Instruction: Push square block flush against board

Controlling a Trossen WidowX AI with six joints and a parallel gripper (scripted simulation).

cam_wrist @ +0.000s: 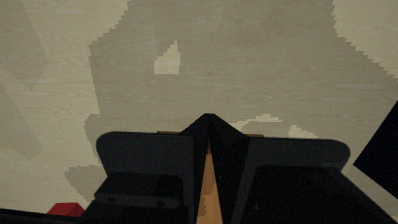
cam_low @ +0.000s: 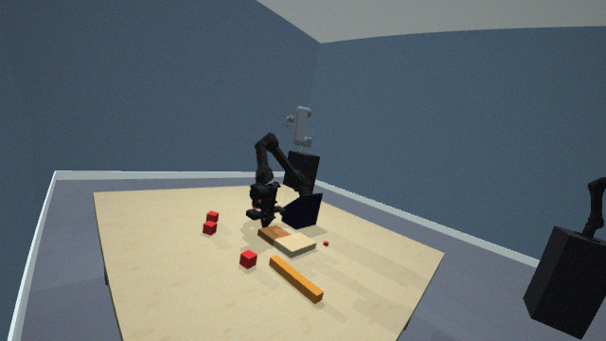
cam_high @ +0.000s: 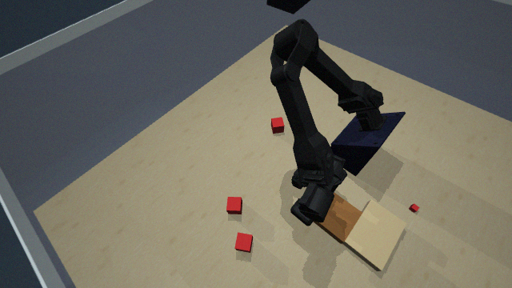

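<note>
A flat brown square block [cam_high: 344,219] [cam_low: 274,232] lies on the table with one side against a flat pale board [cam_high: 378,236] [cam_low: 296,242]. Their near edges look roughly even. My gripper [cam_high: 306,216] [cam_low: 265,222] [cam_wrist: 208,118] is shut with nothing between the fingers. It is low at the block's far side from the board, at or over its edge. The arm covers that corner of the block. In the wrist view a strip of the brown block [cam_wrist: 209,200] shows under the fingers.
A long orange bar [cam_low: 295,278] lies nearer the front. Red cubes [cam_high: 278,125] [cam_high: 234,205] [cam_high: 244,242] sit left of the arm, and a tiny red cube [cam_high: 414,207] right of the board. The arm's dark base [cam_high: 368,140] stands behind the block.
</note>
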